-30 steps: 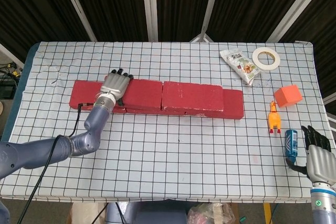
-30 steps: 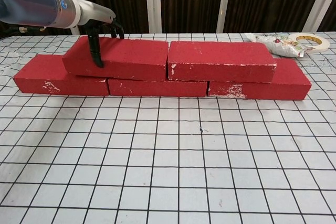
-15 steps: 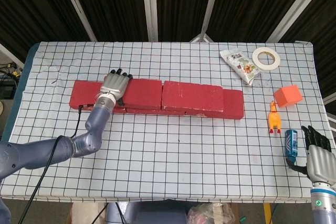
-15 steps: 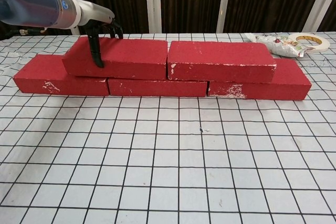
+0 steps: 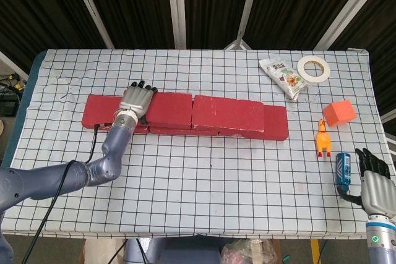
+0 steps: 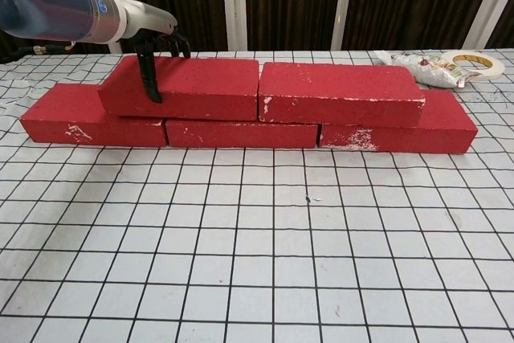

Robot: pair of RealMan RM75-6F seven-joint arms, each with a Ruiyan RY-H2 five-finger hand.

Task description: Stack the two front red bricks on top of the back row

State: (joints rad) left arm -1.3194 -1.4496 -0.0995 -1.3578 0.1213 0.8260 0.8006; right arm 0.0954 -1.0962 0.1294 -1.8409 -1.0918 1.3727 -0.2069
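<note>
Left robot hand clasps upper-left brick, thumb on front face | both upper bricks sit atop back row | risk: releasing carelessly could drag brick off its seat.

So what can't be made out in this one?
- Left hand: its fingers reach over the far side of the upper left brick, so their contact there is hidden in both views.
- Right hand: cut off by the head view's edge, absent from the chest view.
- Blue can: label too small to read.
</note>
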